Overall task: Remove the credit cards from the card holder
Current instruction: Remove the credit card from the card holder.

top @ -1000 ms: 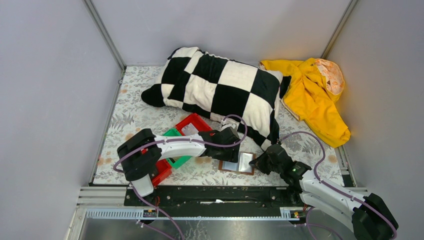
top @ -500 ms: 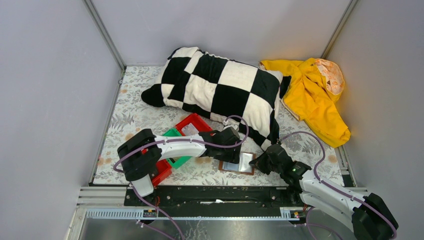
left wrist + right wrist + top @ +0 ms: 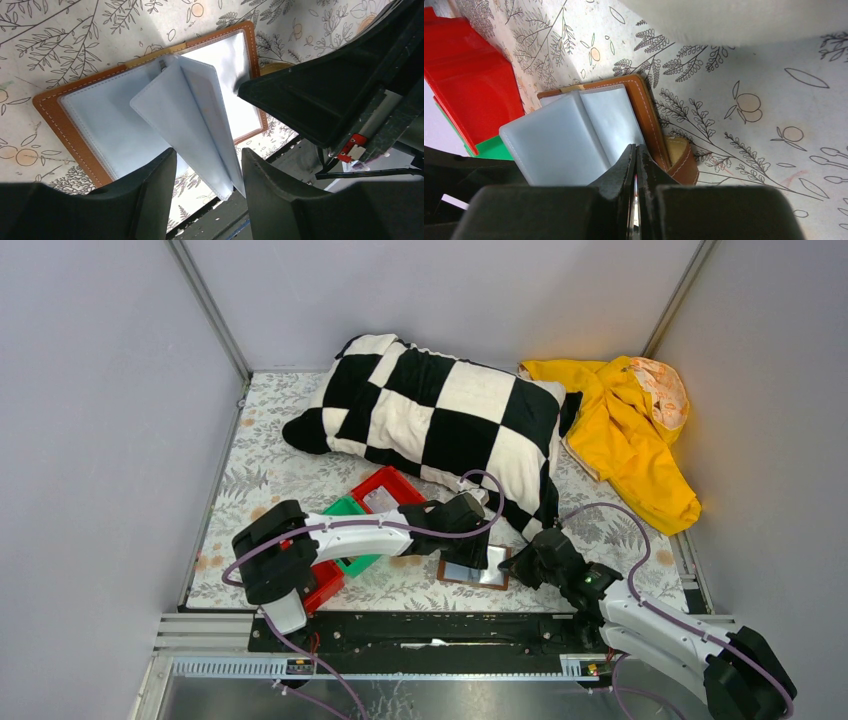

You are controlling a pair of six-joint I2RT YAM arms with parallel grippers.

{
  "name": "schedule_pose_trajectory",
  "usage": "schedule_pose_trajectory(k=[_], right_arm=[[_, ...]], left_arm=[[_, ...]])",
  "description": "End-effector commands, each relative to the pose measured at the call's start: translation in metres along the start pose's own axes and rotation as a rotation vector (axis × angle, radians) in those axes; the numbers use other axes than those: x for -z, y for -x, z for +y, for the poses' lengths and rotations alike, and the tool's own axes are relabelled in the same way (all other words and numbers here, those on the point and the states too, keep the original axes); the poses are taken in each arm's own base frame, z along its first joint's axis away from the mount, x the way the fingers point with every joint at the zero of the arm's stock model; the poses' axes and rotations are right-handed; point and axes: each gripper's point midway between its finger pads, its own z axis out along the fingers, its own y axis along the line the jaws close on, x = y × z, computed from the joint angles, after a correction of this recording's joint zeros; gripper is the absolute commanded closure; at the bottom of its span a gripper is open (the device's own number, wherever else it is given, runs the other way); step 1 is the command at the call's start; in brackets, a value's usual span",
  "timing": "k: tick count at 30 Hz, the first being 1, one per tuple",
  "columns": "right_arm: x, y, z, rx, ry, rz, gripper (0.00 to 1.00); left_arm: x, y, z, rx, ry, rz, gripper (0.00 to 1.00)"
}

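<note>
While right hand (image 3: 635,150), clamped closed, is apparently pinning card holder (image 3: 95,125) flat at surface's (image 3: 260,470) near edge, left hand (image 3: 207,162), half open, is straddling its raised sleeve (image 3: 185,115).

Walled worktop (image 3: 255,475) from above.
Plain grey walls (image 3: 100,440) on three sides, metal corner posts (image 3: 212,315); pale leaf-printed surface, evenly lit.

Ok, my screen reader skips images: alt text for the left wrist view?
A brown card holder lies open on the leaf-printed table cover, one pale plastic sleeve standing up between the left gripper's open fingers. The black right gripper reaches its right page.
</note>
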Motion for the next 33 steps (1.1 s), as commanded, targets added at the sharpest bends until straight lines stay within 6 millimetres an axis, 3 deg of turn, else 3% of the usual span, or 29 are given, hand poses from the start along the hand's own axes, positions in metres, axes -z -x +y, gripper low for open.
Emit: schedule_pose_trajectory(k=[1,7,10,14,20,23,29,33], right_arm=[[0.001,-0.003,-0.054,0.041,-0.191,0.002,0.95],[0.011,0.001,-0.037,0.066,-0.149,-0.005,0.93],[0.02,0.009,-0.027,0.085,-0.13,-0.037,0.9],[0.033,0.017,-0.022,0.099,-0.117,-0.073,0.83],[0.052,0.028,-0.019,0.1,-0.101,-0.131,0.82],[0.058,0.029,-0.001,0.13,-0.039,-0.129,0.81],[0.055,0.021,0.04,0.248,0.031,-0.044,0.81],[0.036,0.012,0.046,0.303,0.011,0.027,0.83]], left_arm=[[0.015,0.022,-0.036,-0.023,-0.127,-0.058,0.45],[-0.006,0.009,-0.053,0.01,-0.231,0.009,0.44],[-0.005,0.012,-0.061,0.024,-0.269,-0.016,0.44],[-0.005,0.016,-0.065,0.026,-0.279,-0.023,0.43],[-0.018,0.008,-0.061,0.027,-0.27,0.014,0.43],[-0.013,0.014,-0.061,0.023,-0.256,-0.009,0.44],[0.023,0.049,-0.032,0.045,-0.117,-0.151,0.43],[0.027,0.045,-0.012,0.099,-0.116,-0.132,0.43]])
